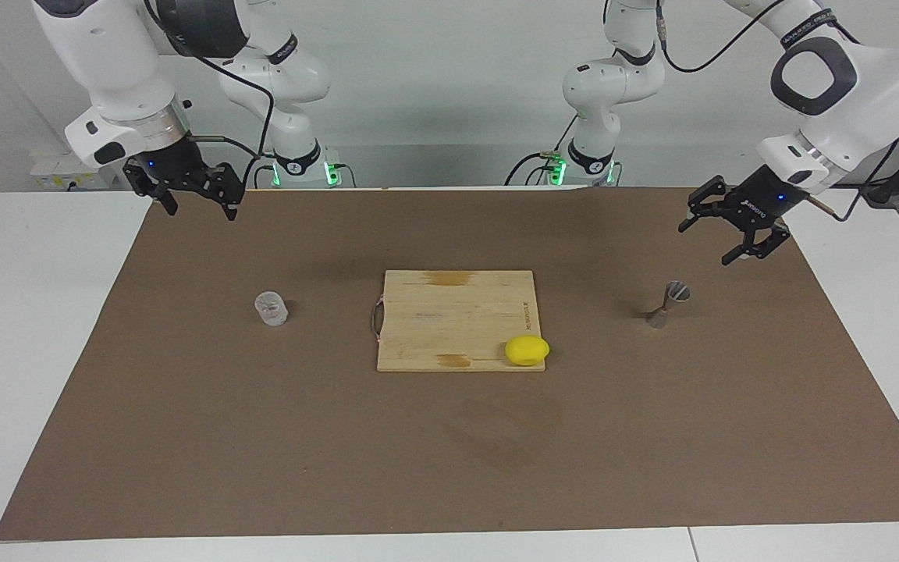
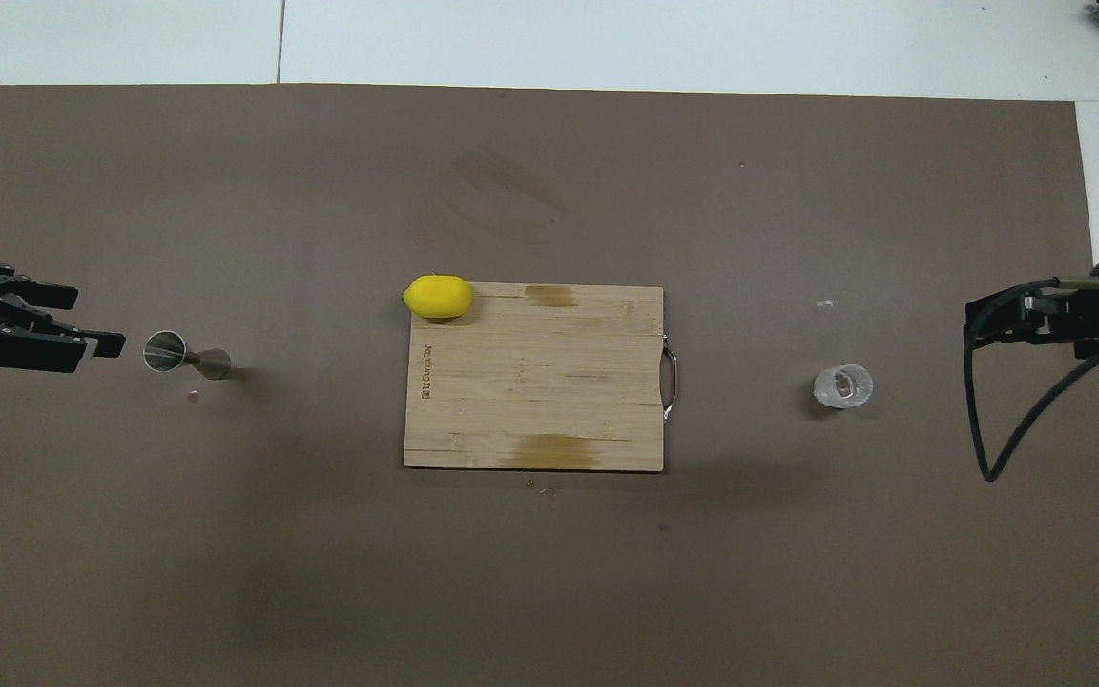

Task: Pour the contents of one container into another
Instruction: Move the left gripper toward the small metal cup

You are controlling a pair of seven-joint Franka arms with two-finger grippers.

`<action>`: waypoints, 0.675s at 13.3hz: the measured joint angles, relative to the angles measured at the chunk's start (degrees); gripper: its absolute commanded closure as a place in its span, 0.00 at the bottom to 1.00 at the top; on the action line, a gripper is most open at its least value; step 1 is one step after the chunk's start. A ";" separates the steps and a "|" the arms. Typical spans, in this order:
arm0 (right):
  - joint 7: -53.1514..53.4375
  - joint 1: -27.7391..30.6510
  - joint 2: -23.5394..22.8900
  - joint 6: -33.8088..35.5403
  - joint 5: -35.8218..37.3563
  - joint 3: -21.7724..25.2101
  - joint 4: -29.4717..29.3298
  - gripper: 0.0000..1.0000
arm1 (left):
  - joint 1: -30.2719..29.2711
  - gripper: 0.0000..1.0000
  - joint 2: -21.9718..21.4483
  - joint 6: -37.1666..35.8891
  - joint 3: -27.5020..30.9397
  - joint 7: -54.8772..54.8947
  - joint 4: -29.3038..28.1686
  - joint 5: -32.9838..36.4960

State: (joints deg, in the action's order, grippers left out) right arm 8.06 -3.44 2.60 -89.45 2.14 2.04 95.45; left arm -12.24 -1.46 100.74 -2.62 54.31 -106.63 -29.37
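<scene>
Both grippers spread and empty, the left gripper [image 1: 732, 232] above the jigger [image 1: 666, 303] could topple it by approaching off-centre, the right gripper [image 1: 193, 195] waiting.

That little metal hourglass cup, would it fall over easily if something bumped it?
Probably. The jigger stands upright on a small base with a narrow waist, so a side nudge would likely tip it. Its round cones suggest it would then roll. Being metal, it looks rigid and possibly slippery.

Whether the glass cup [image 1: 271, 308] or jigger [image 1: 667, 303] holds anything cannot be told.
</scene>
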 measured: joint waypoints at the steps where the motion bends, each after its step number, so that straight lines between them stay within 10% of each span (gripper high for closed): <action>1: 0.00 0.00 0.00 0.00 0.00 0.00 0.05 0.00 | -1.35 0.00 0.64 -1.04 0.04 3.75 -0.03 -2.22; 9: 0.00 0.00 0.10 0.00 0.00 0.00 0.21 0.00 | -8.86 0.00 6.80 -7.43 0.11 27.85 -1.17 -16.60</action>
State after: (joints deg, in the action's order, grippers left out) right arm 8.06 -3.44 2.71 -89.45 2.14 2.04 95.66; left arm -21.10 5.34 93.31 -2.51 82.16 -107.80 -45.97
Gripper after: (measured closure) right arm 0.000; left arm 0.000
